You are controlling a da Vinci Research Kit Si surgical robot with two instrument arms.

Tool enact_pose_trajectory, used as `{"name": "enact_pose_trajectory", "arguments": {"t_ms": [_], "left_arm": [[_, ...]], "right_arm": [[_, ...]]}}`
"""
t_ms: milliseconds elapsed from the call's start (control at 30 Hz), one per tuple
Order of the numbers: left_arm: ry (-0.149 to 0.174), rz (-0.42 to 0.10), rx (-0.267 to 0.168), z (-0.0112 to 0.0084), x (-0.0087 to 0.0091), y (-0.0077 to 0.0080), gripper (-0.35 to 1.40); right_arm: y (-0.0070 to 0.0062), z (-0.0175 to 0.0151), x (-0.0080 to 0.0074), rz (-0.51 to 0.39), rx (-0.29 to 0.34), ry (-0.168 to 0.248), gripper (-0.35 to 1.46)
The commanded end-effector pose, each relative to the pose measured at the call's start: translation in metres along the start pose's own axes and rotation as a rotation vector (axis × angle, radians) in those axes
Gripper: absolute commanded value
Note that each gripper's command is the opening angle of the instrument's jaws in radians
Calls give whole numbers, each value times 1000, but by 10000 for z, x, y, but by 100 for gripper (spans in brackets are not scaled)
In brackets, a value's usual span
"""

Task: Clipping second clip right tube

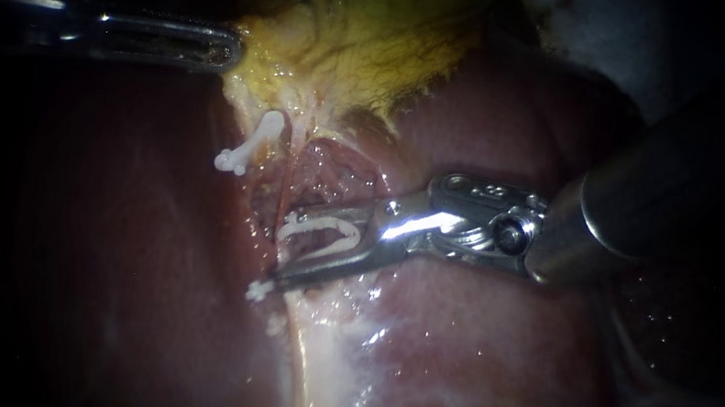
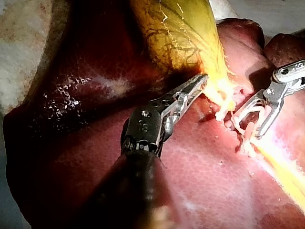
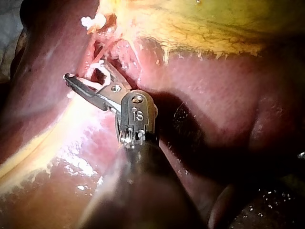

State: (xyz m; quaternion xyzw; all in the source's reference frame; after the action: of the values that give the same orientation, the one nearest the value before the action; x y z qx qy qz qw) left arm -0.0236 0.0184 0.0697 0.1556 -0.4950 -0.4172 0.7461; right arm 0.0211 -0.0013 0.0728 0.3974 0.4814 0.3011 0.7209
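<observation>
right instrument (image 1: 277,256), jaws spread, carries an open clip (image 1: 322,231) with its tips against the right tube's side, right of the placed clip (image 1: 249,148). left instrument (image 1: 236,48) clamps the gallbladder (image 1: 355,36). risk: closing with the tip short would catch only part of the tube.

Left instrument (image 1: 235,49) fades into darkness at the edge, its tip visible at the gallbladder's edge in its wrist view. Right instrument (image 1: 282,254) has a blurred, cut-off shaft; what its clip (image 1: 318,229) encloses — unclear.

Yellow, dark-veined gallbladder (image 1: 355,36); reddish-brown liver (image 1: 475,337); white clip (image 1: 252,140).
</observation>
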Motion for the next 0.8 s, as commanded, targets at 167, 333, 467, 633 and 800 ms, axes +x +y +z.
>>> {"name": "enact_pose_trajectory", "arguments": {"t_ms": [167,333,467,633,800], "left_arm": [[0,0,0,0,0,0,-35],[0,0,0,-1,0,0,-35],[0,0,0,-1,0,-1,-35],[0,0,0,-1,0,-1,-35],[0,0,0,-1,0,-1,-35]], "right_arm": [[-8,-10,5,4,5,-2,57],[-17,-30,12,10,17,-5,57],[-18,-45,10,11,24,-8,57],[-11,-50,1,4,17,-23,57],[0,-48,-4,6,14,-24,57]]}}
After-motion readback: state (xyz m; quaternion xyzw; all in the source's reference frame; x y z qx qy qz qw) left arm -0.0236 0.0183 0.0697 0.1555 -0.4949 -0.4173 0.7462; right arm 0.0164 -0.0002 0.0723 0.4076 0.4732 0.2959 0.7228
